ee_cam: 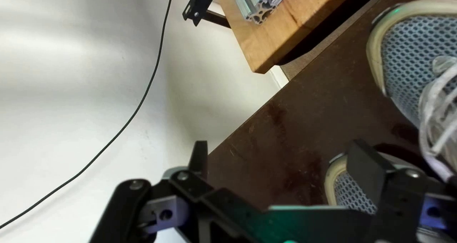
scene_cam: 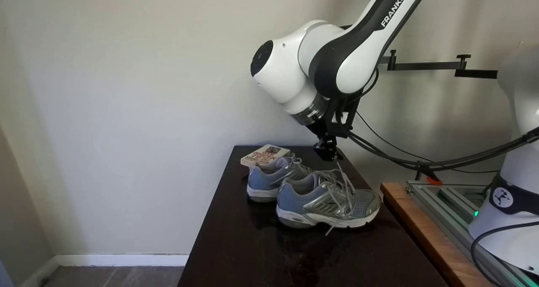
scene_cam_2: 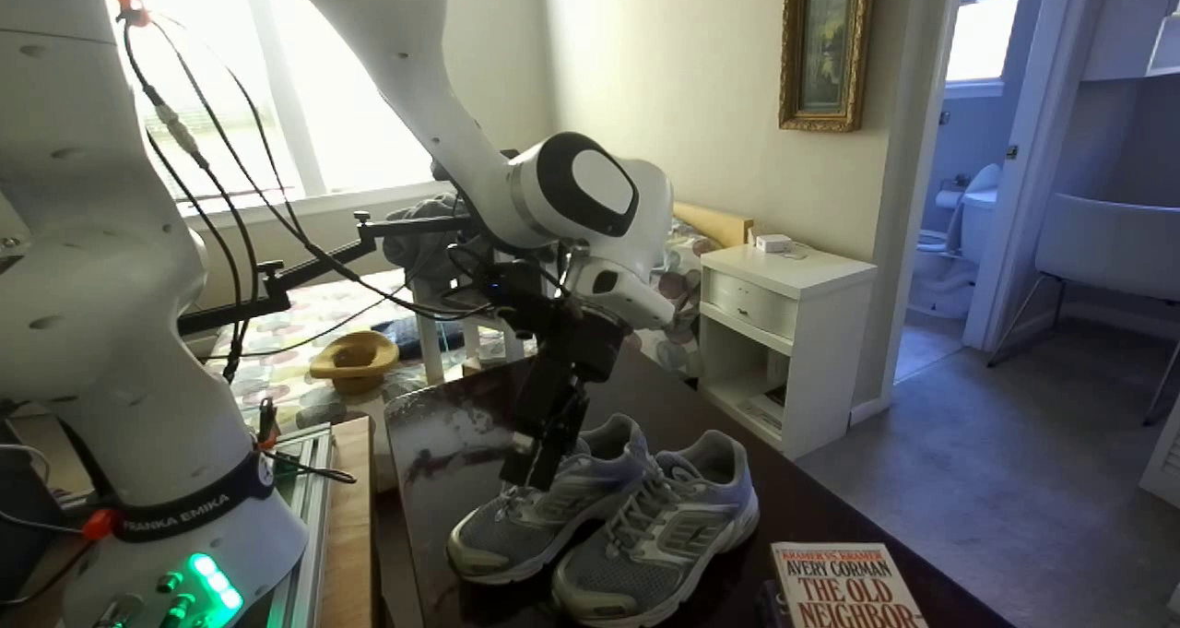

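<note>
1. Surroundings, far: a book (scene_cam: 264, 155) is laid on the dark table (scene_cam: 236, 245), just beyond the far shoe (scene_cam: 267, 181); the near shoe (scene_cam: 324, 202) is set beside it. Both shoes are stood upright on their soles, as seen in an exterior view.
2. Surroundings, right: a wooden bench (scene_cam: 433, 236) is placed along the side of the table, and the robot's base (scene_cam: 522, 164) is mounted there. Black cables (scene_cam: 463, 162) are hung to the right of the gripper (ee_cam: 284, 159).
3. Wider room: at left, a bed (scene_cam_2: 286, 361) and a tan hat (scene_cam_2: 355, 361) are shown in an exterior view; farther right, a white nightstand (scene_cam_2: 830, 361), a framed picture (scene_cam_2: 825, 47) and a chair (scene_cam_2: 1106, 250) are included.
4. Obstruction: in the wrist view, one shoe's toe is partly covered by one of the fingers (ee_cam: 367, 171). A loose lace (scene_cam: 345, 179) is drawn upward from the near shoe to just below the gripper; whether it is touched cannot be told.
5. Hand: the fingers are held wide apart, and tabletop is seen between them.
6. Counts: shoes, two; fingers, two; book, hat, nightstand, framed picture and chair, one each.
</note>
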